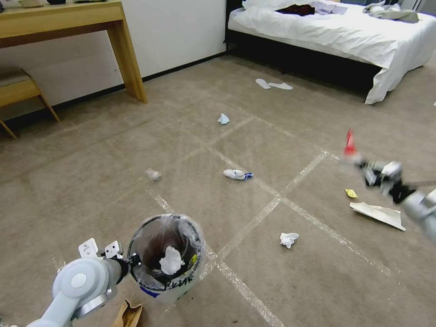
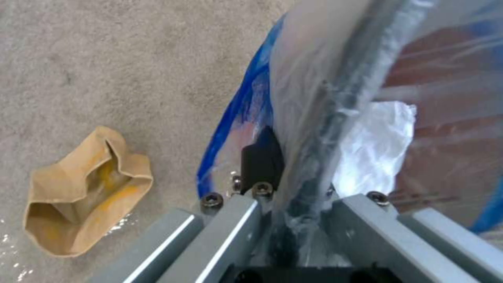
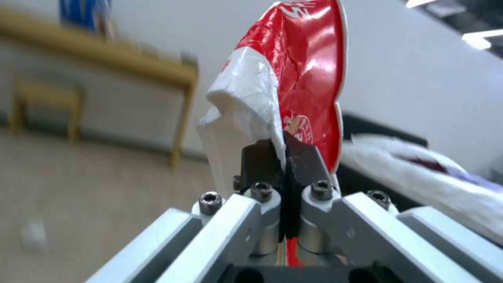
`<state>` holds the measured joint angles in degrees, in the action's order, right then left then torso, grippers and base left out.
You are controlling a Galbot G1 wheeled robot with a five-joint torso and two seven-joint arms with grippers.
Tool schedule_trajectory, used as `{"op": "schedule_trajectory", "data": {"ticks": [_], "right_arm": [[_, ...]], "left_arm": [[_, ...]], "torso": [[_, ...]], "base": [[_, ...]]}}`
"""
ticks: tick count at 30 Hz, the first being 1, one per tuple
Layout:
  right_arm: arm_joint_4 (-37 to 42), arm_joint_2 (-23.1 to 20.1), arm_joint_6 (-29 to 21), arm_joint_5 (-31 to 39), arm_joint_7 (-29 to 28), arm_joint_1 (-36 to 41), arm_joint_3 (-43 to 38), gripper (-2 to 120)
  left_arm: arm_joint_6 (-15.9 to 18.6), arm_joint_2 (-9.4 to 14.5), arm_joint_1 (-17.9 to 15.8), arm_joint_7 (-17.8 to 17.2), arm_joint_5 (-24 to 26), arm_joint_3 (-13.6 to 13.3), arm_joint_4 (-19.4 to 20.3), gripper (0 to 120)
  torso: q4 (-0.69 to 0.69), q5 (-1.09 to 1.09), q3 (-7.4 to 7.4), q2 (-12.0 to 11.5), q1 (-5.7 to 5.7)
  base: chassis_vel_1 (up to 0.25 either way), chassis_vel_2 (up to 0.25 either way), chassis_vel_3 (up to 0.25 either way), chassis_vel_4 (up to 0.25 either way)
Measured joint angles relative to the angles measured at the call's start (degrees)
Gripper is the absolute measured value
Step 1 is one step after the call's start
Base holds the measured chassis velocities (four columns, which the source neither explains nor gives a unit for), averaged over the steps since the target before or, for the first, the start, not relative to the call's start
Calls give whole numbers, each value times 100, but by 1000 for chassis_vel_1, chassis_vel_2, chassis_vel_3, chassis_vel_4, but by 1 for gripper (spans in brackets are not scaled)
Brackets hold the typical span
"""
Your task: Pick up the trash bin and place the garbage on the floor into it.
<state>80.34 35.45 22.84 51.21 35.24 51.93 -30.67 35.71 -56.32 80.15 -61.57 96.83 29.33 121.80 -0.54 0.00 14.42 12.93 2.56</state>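
Observation:
The trash bin point(image 1: 181, 284), round with a crinkly clear liner, hangs at the lower left of the head view with a white tissue point(image 1: 171, 260) inside. My left gripper point(image 1: 134, 260) is shut on its rim; in the left wrist view the gripper point(image 2: 298, 173) pinches the lined rim point(image 2: 335, 98). Raised at the right, my right gripper point(image 1: 363, 164) is shut on a red-and-white wrapper point(image 1: 349, 143), seen close in the right wrist view as the wrapper point(image 3: 306, 74) between the shut fingers point(image 3: 262, 161). Garbage lies on the floor point(image 1: 91, 190): tissues point(image 1: 223, 119), point(image 1: 236, 174), point(image 1: 288, 239), a small wad point(image 1: 153, 174).
A yellow scrap point(image 1: 350, 193) and a pale paper sheet point(image 1: 379, 213) lie below the right arm. A torn brown paper piece point(image 1: 128, 314) point(image 2: 86, 188) lies beside the bin. The bed point(image 1: 345, 32) stands far right, a wooden desk point(image 1: 68, 22) and stool point(image 1: 18, 91) far left, white slippers point(image 1: 272, 85) near the bed.

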Motion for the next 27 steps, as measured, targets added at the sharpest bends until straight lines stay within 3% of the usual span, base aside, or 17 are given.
{"op": "schedule_trajectory", "data": {"ticks": [6,11,14,19,27], "right_arm": [[1179,-170,-337,859,206,-13,83,0],[1922,-187,-575,982,268,-219,403,0],[2396,-134,-693,958,277,-843,1201,0],[2502,148,-742,872,414,-1706,2397,0],[2335,797,-743,633,543,-2390,3745,0]], "left_arm": [[-14,-47,-47,122,-11,-16,-64,0],[-26,-88,-105,127,-20,-38,-113,0],[-27,-95,-138,131,-16,-61,-125,0],[-28,-106,-163,127,-12,-62,-140,0],[-30,-138,-167,113,-15,-48,-195,0]], "torso": [[2,0,0,0,0],[4,1,0,0,0],[2,1,0,0,0],[4,0,0,0,0],[4,0,1,0,0]], "base": [[0,0,0,0],[0,0,0,0],[0,0,0,0],[0,0,0,0],[0,0,0,0]]}}
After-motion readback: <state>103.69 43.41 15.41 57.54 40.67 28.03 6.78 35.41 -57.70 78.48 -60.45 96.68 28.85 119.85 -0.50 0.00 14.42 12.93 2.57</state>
